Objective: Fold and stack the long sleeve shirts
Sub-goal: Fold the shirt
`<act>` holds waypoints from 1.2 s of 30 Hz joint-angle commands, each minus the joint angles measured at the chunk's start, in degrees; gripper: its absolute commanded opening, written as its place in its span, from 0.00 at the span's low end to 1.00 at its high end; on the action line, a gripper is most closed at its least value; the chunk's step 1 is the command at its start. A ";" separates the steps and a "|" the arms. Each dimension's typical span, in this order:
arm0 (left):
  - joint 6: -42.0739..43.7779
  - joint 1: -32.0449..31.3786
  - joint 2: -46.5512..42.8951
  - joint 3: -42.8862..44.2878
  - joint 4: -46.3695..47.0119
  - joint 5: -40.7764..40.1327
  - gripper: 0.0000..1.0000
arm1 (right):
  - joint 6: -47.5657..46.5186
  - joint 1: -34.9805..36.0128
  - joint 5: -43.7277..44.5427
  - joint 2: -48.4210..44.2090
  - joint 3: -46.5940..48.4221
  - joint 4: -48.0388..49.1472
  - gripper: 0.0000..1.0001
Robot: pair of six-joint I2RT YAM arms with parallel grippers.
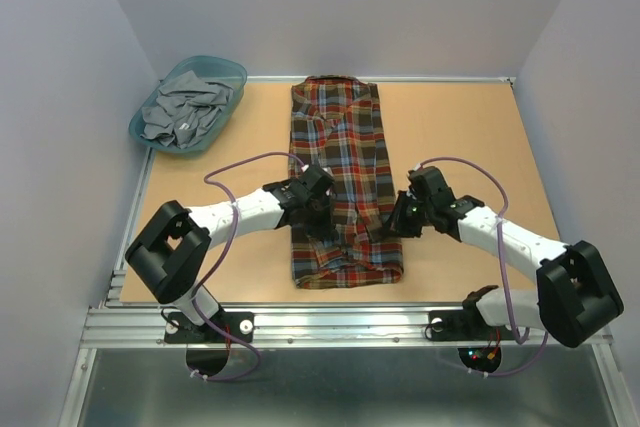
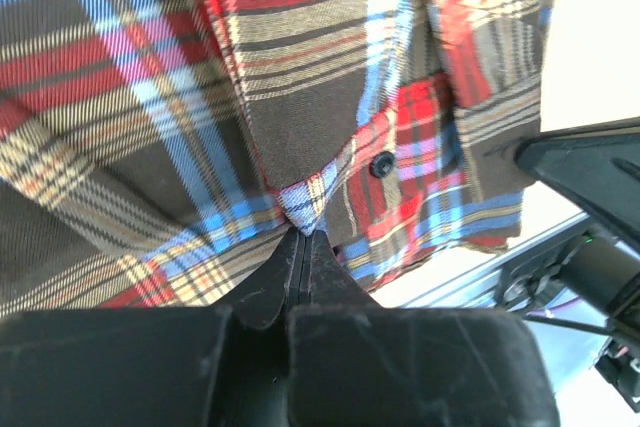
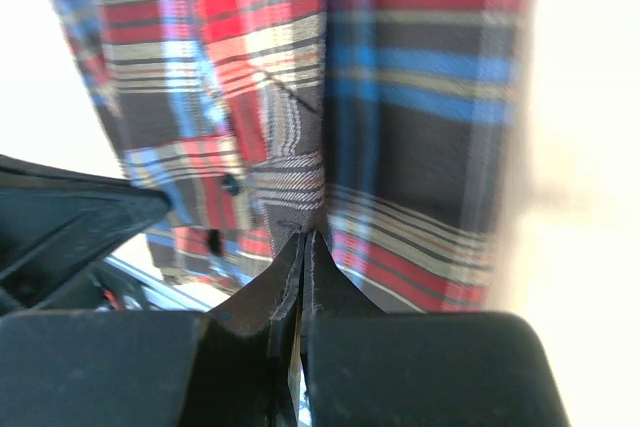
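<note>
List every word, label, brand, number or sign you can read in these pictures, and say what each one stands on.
None: no view shows any readable text.
The plaid shirt shows only its pattern and a plain button.
The teal basket and the table carry no visible markings.

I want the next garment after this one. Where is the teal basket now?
In the top view, the teal basket sits at the far left corner of the table, holding grey clothes, just left of the plaid shirt.

shirt [image 1: 340, 152] along table [image 1: 470, 157] centre, basket [image 1: 218, 67] at far-left corner, left tool [image 1: 320, 212] and right tool [image 1: 390, 224] flanking shirt
</note>
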 commanded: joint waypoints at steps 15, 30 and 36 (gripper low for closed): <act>-0.49 -1.20 -3.39 0.31 -4.28 -6.29 0.77 | -4.56 -0.21 4.47 -1.45 2.56 -4.61 0.41; -3.04 -0.68 -18.34 -14.34 -10.00 -12.98 0.82 | -1.49 -0.21 11.60 -9.27 -1.39 -12.43 0.68; -4.36 0.03 -21.42 -21.56 -7.89 -11.31 0.80 | 0.80 -0.21 8.61 -9.02 -5.96 -12.00 0.70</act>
